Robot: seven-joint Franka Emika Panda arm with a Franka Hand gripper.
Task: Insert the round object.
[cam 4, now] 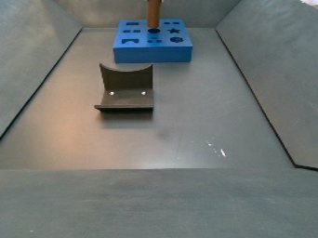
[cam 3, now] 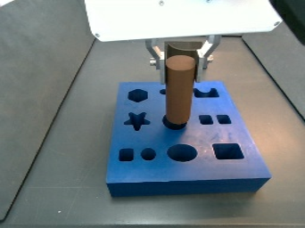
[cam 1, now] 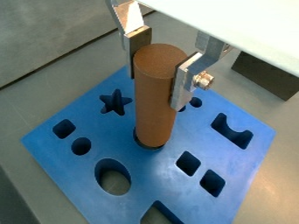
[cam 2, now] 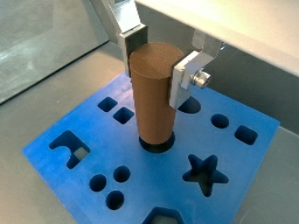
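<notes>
The round object point(cam 1: 155, 96) is a plain brown cylinder peg held upright with its lower end just above a round hole near the middle of the blue board point(cam 1: 152, 179). It shows the same way in the other views point(cam 2: 152, 101) point(cam 3: 177, 89). My gripper point(cam 1: 160, 74) is above the board, its silver fingers on two opposite sides of the peg's top with the pads against it point(cam 2: 158, 74) point(cam 3: 179, 61). In a side view only the peg's lower part point(cam 4: 154, 9) shows, just above the board point(cam 4: 152, 54) at the far end.
The board has several other cut-outs: a star point(cam 1: 114, 103), an oval point(cam 1: 114, 179), squares and small round holes. The fixture point(cam 4: 125, 88) stands on the grey floor in front of the board. Sloping grey walls enclose the floor on both sides.
</notes>
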